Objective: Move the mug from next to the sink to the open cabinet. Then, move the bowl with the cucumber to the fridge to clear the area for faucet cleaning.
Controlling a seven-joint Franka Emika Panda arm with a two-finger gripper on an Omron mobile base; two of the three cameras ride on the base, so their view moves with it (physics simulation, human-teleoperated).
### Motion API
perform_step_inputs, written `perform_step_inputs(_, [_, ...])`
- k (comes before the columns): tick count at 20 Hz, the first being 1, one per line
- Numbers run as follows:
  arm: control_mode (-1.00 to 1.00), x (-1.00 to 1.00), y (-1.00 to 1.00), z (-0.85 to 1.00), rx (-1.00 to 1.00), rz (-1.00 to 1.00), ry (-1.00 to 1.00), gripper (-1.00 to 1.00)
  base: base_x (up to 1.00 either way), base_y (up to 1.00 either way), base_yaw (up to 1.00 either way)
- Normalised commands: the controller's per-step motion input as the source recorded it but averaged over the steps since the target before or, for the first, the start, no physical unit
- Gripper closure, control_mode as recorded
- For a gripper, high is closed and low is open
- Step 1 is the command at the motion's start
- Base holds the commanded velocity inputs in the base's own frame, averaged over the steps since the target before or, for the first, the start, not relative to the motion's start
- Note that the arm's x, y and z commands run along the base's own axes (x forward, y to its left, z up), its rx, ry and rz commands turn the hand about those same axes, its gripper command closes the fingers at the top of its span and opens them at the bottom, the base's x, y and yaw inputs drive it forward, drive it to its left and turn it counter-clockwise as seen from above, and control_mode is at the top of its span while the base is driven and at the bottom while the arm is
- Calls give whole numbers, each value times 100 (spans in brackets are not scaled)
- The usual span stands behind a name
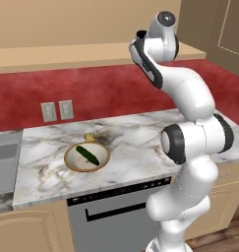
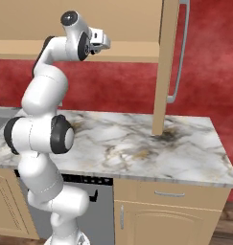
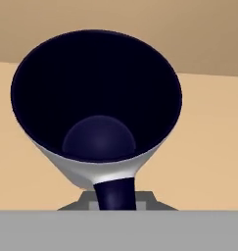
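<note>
The light grey mug [image 3: 98, 98] with its dark inside looms close in the hand view, its dark handle at the bottom between my fingertips. My gripper [image 3: 115, 198] is shut on the mug, held up at the open cabinet's shelf board [image 1: 67, 54], where the mug's dark top [image 1: 140, 34] peeks past the hand. From the right side the hand [image 2: 107, 44] reaches over that shelf [image 2: 132, 50]. Down on the counter sits the tan-rimmed bowl [image 1: 69, 158] holding the dark green cucumber [image 1: 87, 155]. The sink [image 1: 5, 152] lies at the far left. Fridge and faucet are out of view.
A marble counter [image 1: 140, 142] runs below a red wall with two outlets [image 1: 57, 111]. A dishwasher [image 1: 116, 216] sits under the counter. A tan cabinet door [image 2: 161, 67] with a grey handle [image 2: 179, 52] stands open, edge-on, right of the hand.
</note>
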Motion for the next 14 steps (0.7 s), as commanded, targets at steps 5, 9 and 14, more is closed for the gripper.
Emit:
perform_step_inputs(5, [-100,41,-2,0,0,0,0,100,0,0,0])
perform_step_inputs(9, [-100,46,0,0,0,0,0,-100,0,0,0])
perform_step_inputs(14, [-100,-9,0,3,0,0,-4,-100,0,0,0])
